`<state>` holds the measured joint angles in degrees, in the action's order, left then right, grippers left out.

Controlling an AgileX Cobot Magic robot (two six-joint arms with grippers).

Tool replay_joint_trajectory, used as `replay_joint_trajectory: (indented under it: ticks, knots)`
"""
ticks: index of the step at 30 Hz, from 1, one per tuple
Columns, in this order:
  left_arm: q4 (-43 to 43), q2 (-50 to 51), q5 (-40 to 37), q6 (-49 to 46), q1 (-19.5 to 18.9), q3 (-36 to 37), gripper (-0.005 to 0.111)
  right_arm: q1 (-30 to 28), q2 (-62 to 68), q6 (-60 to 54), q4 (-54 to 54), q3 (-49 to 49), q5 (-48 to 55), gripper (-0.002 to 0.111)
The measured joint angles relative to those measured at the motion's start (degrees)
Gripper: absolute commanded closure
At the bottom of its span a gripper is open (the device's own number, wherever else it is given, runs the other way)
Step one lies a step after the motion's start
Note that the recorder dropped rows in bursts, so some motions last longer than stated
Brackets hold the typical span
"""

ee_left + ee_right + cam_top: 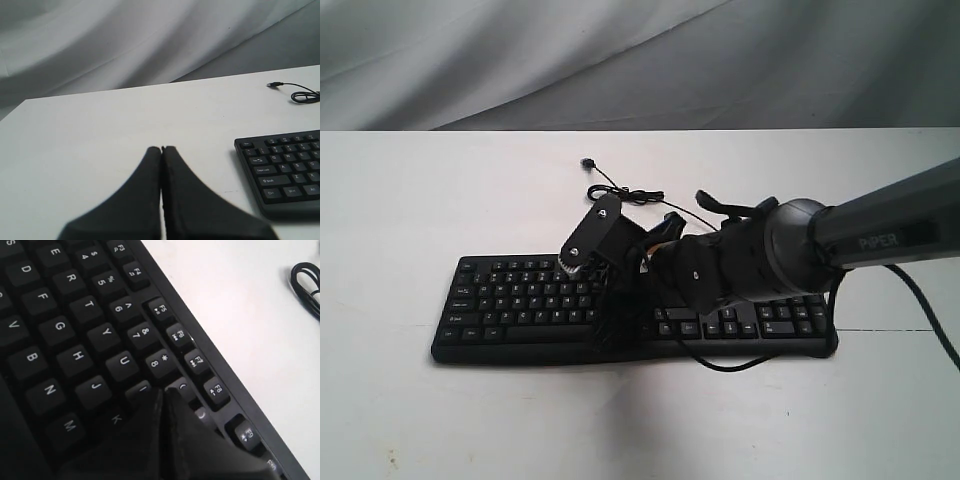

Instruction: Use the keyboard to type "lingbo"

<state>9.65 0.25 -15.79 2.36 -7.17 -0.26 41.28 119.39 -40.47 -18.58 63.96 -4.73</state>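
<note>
Exterior view first: the keyboard lies flat on the white desk, about mid-desk, its long side running across the picture and its number pad out to the right. Its thin black cable loops on the desk just behind it, plug end lying loose. And here is the right arm, coming in from the right, reaching across the middle and bending down over the letter keys! Over to the right wrist view, and the right tool has its two dark fingers pressed flat together, nothing between them, coming to one blunt point. That point sits right at the seam between the I key and the 9 key, with K just beside and U one key off. Is it touching the key or hanging just above it? Cannot tell from here. Left wrist view now: the left tool is also closed and empty, fingers meeting along a thin line. It hangs over bare desk, clear of the keyboard, whose Esc corner shows off to one side. Grey cloth hangs behind the desk.
</note>
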Motion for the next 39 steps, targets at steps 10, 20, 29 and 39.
replay_joint_trajectory:
  ticks: [10,20,29,39]
  knots:
    - [0.0,0.0,0.0,0.0,0.0,0.0,0.107,-0.8,-7.14,0.0,2.68,0.0,5.29,0.108]
    - [0.0,0.0,0.0,0.0,0.0,0.0,0.107,-2.89,-26.49,0.0,2.69,-10.48,6.7,0.108]
    - [0.0,0.0,0.0,0.0,0.0,0.0,0.107,-3.77,-58.14,0.11,-8.15,-30.37,2.92,0.108]
    - [0.0,0.0,0.0,0.0,0.0,0.0,0.107,-3.77,-74.16,0.21,-13.95,-43.03,-7.05,0.108]
